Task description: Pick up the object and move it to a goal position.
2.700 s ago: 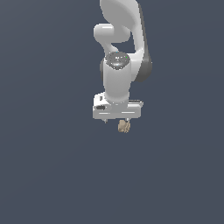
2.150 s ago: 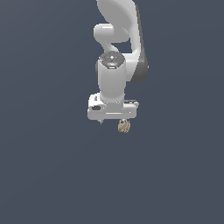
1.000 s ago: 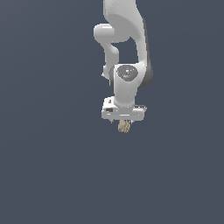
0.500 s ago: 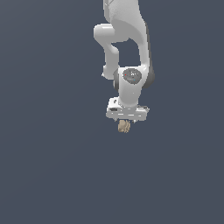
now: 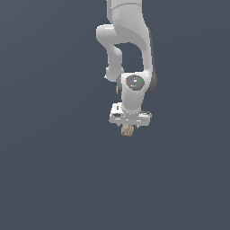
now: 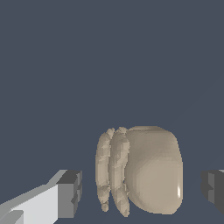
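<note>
- My end effector (image 5: 128, 127) has barely moved in the exterior view since a moment ago.
- The wrist view shows its fingers (image 6: 70, 193) spread, clear of the lump (image 6: 142, 175), so I doubt it's gripped.

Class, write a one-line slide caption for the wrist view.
Tan ridged object sits between the open gripper's grey fingertips, touching neither.

The arm (image 5: 130, 36) looks like smooth white plastic with a soft sheen, and its joint cap is greyer. The gripper (image 6: 140, 190) has matt dark grey pads (image 6: 70, 192) on pale, flat-shaded fingers. The object (image 6: 144, 173) is tan, smooth and slightly glossy on its rounded side, ridged and rougher on the other. The background is uniform matt grey-blue.
</note>
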Controlling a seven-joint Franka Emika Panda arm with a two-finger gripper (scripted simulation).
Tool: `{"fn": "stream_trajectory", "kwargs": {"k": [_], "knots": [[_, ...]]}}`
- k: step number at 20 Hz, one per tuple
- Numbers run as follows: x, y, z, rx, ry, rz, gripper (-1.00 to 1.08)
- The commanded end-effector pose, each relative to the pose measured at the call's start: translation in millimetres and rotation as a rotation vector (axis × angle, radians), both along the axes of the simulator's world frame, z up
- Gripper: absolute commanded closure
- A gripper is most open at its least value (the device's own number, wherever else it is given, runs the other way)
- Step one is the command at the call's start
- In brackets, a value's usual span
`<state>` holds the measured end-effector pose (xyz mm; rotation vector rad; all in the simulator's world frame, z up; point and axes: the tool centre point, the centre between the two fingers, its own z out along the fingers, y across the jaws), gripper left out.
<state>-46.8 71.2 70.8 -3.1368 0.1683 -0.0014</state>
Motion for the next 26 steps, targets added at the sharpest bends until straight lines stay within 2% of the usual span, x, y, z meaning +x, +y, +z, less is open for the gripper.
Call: {"fn": "stream_trajectory", "kwargs": {"k": [1,9,10,21,26], "knots": [[-1.0,-0.1,-13.0,0.000,0.001,-0.001,-0.92],[-0.4,0.1,-31.6,0.000,0.001,-0.002,-0.92],[-0.4,0.1,-31.6,0.000,0.001,-0.002,1.08],[0.0,0.6,-30.3,0.000,-0.001,-0.001,1.08],[1.7,-12.0,-20.7,0.000,-0.001,-0.001,1.08]]}}
